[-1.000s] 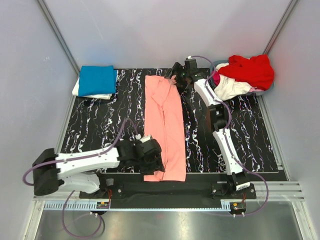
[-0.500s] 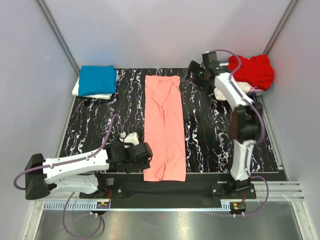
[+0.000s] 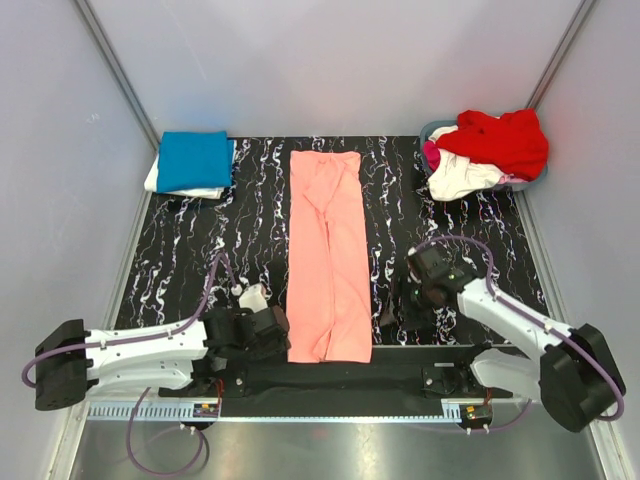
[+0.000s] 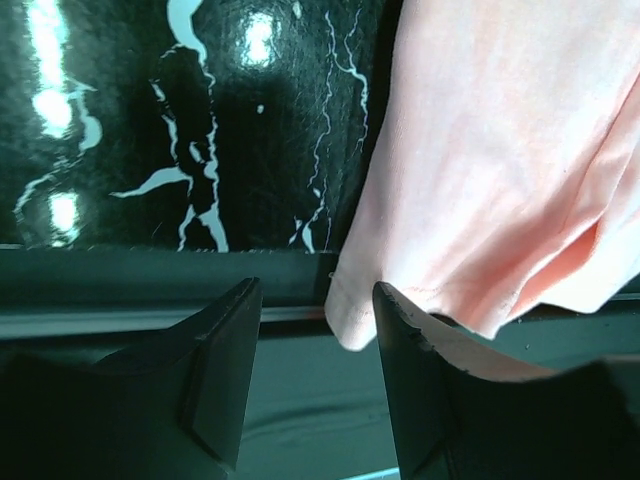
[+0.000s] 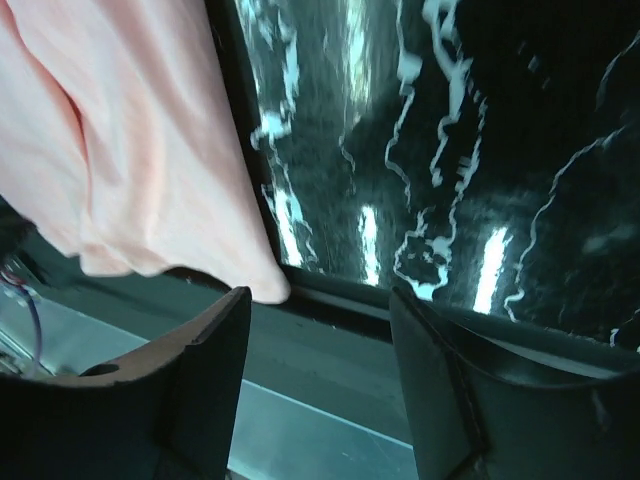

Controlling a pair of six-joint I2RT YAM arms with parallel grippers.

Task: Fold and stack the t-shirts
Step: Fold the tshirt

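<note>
- Salmon-pink t-shirt (image 3: 325,250) takes centre stage. It lies flat down the middle of the black marbled mat (image 3: 200,250), narrowed to one long strip from the far edge to the near edge, no sleeve sticking out.
- By the look of it, the lengthwise folds are done on this one. The crosswise folds and the trip to the stack are left.
- Over in the far right corner, the basket (image 3: 528,184) holds a loose heap: a red shirt (image 3: 500,140) on top, a cream-white shirt (image 3: 465,180) under it, and a glimpse of a magenta shirt (image 3: 431,157). None is folded, so more than half the job looks to lie ahead.
- Far left corner, the finished stack: a blue shirt (image 3: 195,160) folded square on a white shirt (image 3: 153,180), both neat. Two shirts look done.
- Left gripper (image 4: 315,300) sits low at the strip's near left corner. Its jaws stand apart, the hem corner lies right against one finger, and nothing is pinched.
- Right gripper (image 5: 320,300) sits at the near right corner, jaws apart as well. The cloth's corner is just beside its finger, not between the two.
- Both look placed to take the near hem and carry it up toward the collar end.
</note>
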